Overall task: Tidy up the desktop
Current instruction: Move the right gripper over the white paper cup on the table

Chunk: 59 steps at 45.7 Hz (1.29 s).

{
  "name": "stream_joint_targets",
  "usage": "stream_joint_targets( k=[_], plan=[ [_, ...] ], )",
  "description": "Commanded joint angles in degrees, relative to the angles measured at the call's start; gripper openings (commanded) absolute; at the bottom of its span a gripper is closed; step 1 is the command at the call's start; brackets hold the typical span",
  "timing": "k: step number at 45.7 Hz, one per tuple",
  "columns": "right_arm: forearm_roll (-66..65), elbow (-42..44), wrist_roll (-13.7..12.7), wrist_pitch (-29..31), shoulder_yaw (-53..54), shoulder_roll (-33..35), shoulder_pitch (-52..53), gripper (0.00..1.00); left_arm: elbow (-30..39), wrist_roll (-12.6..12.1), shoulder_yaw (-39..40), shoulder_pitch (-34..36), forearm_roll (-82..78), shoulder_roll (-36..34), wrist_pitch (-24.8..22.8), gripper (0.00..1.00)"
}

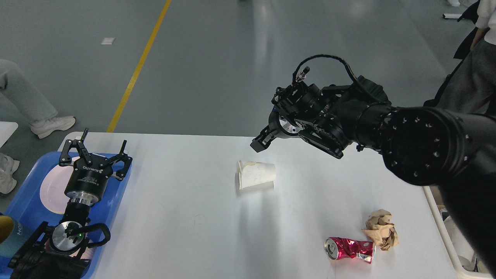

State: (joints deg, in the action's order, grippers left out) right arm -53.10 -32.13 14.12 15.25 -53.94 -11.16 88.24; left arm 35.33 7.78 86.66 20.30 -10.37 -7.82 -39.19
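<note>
- Looking down from the head camera, you have the large smooth white rectangular desk (186,232) filling the lower part of the view, with grey floor beyond its far edge.
- A crumpled white paper cup (255,175) lies on its side near the middle of the desk; take it as your landmark.
- Your right end effector (260,142) hangs just above and behind the cup, at the far end of the thick black arm that comes in from the right. It shows fairly large, dark and side-on, but you cannot tell whether its fingers are spread or closed. It is not touching the cup.
- Well to the right of the cup and nearer you, a crushed red metal drink can (350,249) lies on its side on the desk.
- A wad of crumpled brown paper (381,228) sits just beside the can, on its far right side, about touching it.
- Far to the left of the cup, your left end effector (101,146) points away from you with its fingers spread wide and nothing between them.
- That end effector hovers over a blue plastic tray (116,193) at the desk's left edge, which carries a round white plate (52,190).
- Far right of the cup, only a thin strip of a cream rectangular bin (441,228) shows past the arm.
</note>
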Motion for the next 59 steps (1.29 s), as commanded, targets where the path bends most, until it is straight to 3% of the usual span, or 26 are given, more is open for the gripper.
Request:
stream_joint_targets(
  k=[1,8,20,30,36,48,59],
  plan=[
    [-4.5,3.3,8.8,-6.3,0.2,-0.5,-6.7,1.00,0.0,0.0,0.0,0.0,0.0,0.0,0.0,0.96],
    [-7.3,5.4,11.0,-13.0,-2.3,-0.3,-12.4,1.00,0.0,0.0,0.0,0.0,0.0,0.1,0.0,0.96],
    [-10.2,10.3,10.2,-22.6,-2.4,0.3,-19.5,0.98,0.0,0.0,0.0,0.0,0.0,0.1,0.0,0.96],
    [-8.9,17.9,6.2,-23.1,-2.0,0.8,-25.8,0.96,0.0,0.0,0.0,0.0,0.0,0.0,0.0,0.96],
    [-1.1,18.6,4.3,-22.7,-2.0,0.9,-28.6,0.96,0.0,0.0,0.0,0.0,0.0,0.1,0.0,0.96],
    [11.0,17.8,4.3,-23.2,-1.9,0.8,-30.5,0.96,0.0,0.0,0.0,0.0,0.0,0.0,0.0,0.96],
    [12.9,16.6,4.3,-24.1,-1.3,0.9,-32.6,0.98,0.0,0.0,0.0,0.0,0.0,0.0,0.0,0.96]
  ],
)
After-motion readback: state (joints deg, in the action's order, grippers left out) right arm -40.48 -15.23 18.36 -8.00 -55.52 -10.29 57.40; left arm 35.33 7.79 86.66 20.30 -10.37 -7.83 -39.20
